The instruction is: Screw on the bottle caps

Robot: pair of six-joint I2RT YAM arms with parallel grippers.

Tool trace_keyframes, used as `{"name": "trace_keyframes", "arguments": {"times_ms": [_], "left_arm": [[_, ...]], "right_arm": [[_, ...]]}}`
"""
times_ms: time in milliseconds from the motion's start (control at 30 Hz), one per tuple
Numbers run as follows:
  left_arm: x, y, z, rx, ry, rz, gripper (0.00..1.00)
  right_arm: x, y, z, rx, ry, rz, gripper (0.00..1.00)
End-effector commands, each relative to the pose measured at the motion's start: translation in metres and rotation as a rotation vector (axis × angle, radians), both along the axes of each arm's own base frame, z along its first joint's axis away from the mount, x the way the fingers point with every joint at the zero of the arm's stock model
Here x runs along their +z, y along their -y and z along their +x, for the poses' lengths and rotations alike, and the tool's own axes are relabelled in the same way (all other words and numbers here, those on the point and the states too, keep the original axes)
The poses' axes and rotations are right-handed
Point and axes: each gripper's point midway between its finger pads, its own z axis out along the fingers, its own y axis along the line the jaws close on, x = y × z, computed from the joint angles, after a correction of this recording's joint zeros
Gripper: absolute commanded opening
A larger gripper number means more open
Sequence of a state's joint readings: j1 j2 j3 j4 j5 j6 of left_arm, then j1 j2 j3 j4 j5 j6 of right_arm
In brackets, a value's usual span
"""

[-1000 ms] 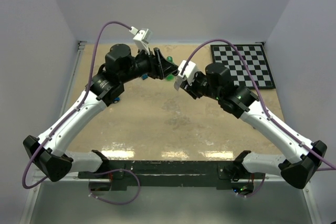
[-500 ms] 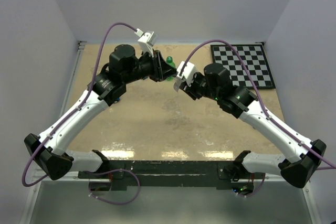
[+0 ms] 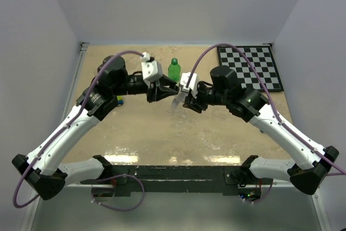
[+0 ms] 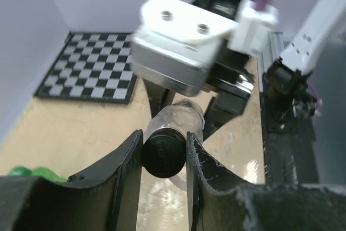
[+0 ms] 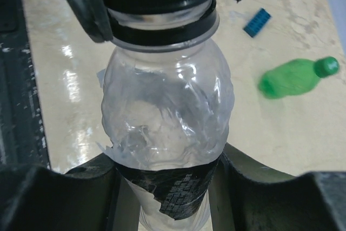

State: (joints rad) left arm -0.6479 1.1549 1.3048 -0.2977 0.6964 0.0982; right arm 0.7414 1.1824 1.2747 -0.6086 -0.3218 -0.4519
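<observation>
Black-cap step. Left gripper point(image 3: 162, 90) clamped on black cap point(image 4: 164, 154), right gripper point(image 3: 184, 99) clamped on clear bottle point(image 5: 166, 106). Next likely needs twisting tight. Capped green bottle point(image 3: 173, 70) at 12 o'clock.

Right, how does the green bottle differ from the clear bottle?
The green bottle is opaque; the clear bottle is see-through with a dark label band. The green bottle rests free on the table; the right gripper holds the clear bottle. Both wear caps: a green cap, a black cap.

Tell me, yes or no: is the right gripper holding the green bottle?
No: the right gripper clamps the clear bottle; the green bottle sits apart from it.
</observation>
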Motion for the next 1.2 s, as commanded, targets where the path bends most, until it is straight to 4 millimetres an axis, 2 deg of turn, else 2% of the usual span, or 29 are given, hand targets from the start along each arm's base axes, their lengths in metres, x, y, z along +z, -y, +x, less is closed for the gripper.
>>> {"name": "trace_keyframes", "arguments": {"times_ms": [0, 133, 300, 367, 467, 500, 567, 633, 800, 1000, 1067, 1167], "left_arm": [[-0.024, -0.002, -0.047, -0.360, 0.423, 0.062, 0.00], [-0.030, -0.006, -0.054, -0.438, 0.550, 0.101, 0.00], [-0.037, -0.007, -0.052, -0.493, 0.525, 0.175, 0.02], [-0.029, -0.006, -0.048, -0.454, 0.535, 0.161, 0.17], [-0.010, -0.008, -0.037, -0.324, 0.559, 0.116, 0.52], [0.000, -0.010, -0.032, -0.263, 0.559, 0.084, 0.60], [0.014, -0.017, -0.017, -0.113, 0.535, 0.033, 0.72], [0.026, -0.024, -0.006, -0.004, 0.499, -0.017, 0.78], [0.037, -0.042, 0.023, 0.261, 0.238, -0.136, 0.93], [0.041, -0.036, 0.037, 0.384, -0.158, -0.303, 0.95], [0.040, -0.034, 0.042, 0.408, -0.239, -0.331, 0.94], [0.040, -0.027, 0.041, 0.379, -0.263, -0.336, 0.93]], "right_arm": [[0.057, -0.015, -0.021, 0.107, 0.025, 0.159, 0.00], [0.055, -0.016, -0.025, 0.130, 0.010, 0.147, 0.00], [0.050, -0.014, -0.025, 0.119, 0.006, 0.135, 0.00], [0.046, -0.012, -0.021, 0.102, 0.007, 0.123, 0.00], [0.038, -0.007, -0.010, 0.036, 0.025, 0.095, 0.00], [0.036, -0.004, -0.005, 0.011, 0.035, 0.084, 0.00], [0.031, 0.001, 0.004, -0.044, 0.052, 0.065, 0.00], [0.030, 0.006, 0.013, -0.097, 0.072, 0.056, 0.00], [0.028, 0.016, 0.029, -0.188, 0.115, 0.030, 0.00], [0.020, 0.025, 0.043, -0.257, 0.145, -0.020, 0.00], [0.019, 0.025, 0.043, -0.258, 0.142, -0.021, 0.00], [0.020, 0.023, 0.042, -0.248, 0.144, -0.011, 0.00]]}}
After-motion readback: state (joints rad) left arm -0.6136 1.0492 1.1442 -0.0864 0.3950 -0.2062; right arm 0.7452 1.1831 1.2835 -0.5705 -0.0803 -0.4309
